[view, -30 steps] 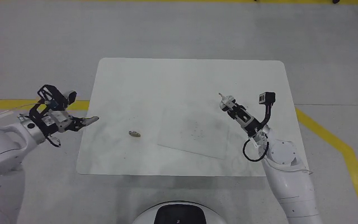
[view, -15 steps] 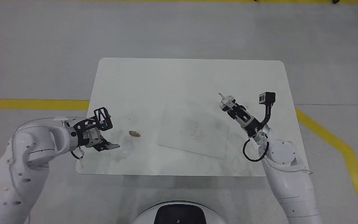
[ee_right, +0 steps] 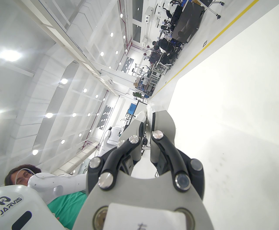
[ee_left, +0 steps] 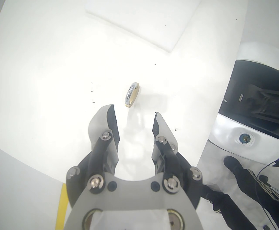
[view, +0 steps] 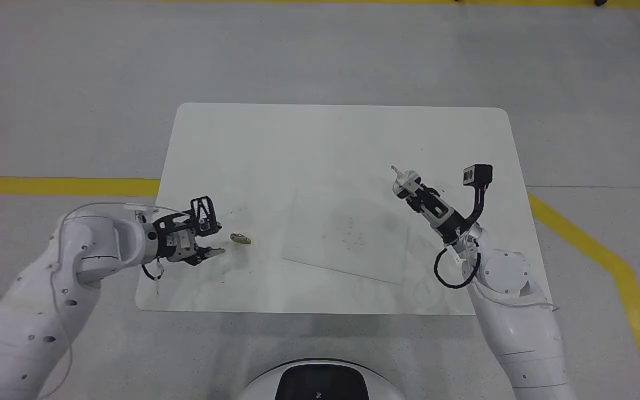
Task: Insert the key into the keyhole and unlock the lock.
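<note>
My left end effector (ee_left: pixel 134 114) stands wide just short of the lock (ee_left: pixel 131 94) lying on the table (view: pixel 330 140), lined up to grip it; the right end effector (view: pixel 405 184) pinches the key (view: pixel 394 170) aloft, ready, I judge, for insertion.

A white tabletop (view: pixel 340 140) with rounded corners stands on a smooth, pale grey floor (view: pixel 320 50). A yellow line (view: pixel 70 186) on the floor runs up to the tabletop's edge at 9 o'clock. A second yellow stripe (view: pixel 585 245) slants away from 3 toward 4 o'clock. A thin white sheet (view: pixel 345 235) lies flat near the tabletop's middle. Farther off, the hall has a white beamed ceiling (ee_right: pixel 72 65) with rows of round lit lamps (ee_right: pixel 49 115), and dark desks (ee_right: pixel 185 19) with chairs.
</note>
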Controlling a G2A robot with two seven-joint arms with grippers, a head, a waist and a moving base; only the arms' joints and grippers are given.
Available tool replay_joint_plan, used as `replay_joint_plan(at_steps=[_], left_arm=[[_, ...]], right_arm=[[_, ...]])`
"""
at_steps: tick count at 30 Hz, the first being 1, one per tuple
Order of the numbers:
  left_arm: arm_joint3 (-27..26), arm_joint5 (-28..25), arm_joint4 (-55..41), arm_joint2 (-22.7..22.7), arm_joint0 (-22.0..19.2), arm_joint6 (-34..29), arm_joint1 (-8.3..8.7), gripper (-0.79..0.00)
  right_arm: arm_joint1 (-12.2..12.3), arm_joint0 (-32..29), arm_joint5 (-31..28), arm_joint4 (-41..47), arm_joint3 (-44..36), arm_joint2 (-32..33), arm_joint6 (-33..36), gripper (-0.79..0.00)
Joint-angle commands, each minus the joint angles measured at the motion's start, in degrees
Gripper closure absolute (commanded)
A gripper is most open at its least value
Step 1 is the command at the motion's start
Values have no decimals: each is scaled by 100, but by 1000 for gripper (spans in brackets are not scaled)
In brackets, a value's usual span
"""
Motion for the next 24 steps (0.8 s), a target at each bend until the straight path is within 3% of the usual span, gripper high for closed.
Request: replay_joint_plan(at_steps=[1,21,23,24], left_arm=[[91,0,97,161,-114,71,7,-354],[1061,240,599,1522,-1238,553,-295,-246],[1141,218,581,1606,-1328,562,-324,-188],[1180,197,568,1644,-1367,562,-336,-117]], right_arm=[[0,0,0,0,0,0,0,0],[0,0,0,0,0,0,0,0],[0,0,0,0,0,0,0,0],[0,0,0,0,0,0,0,0]])
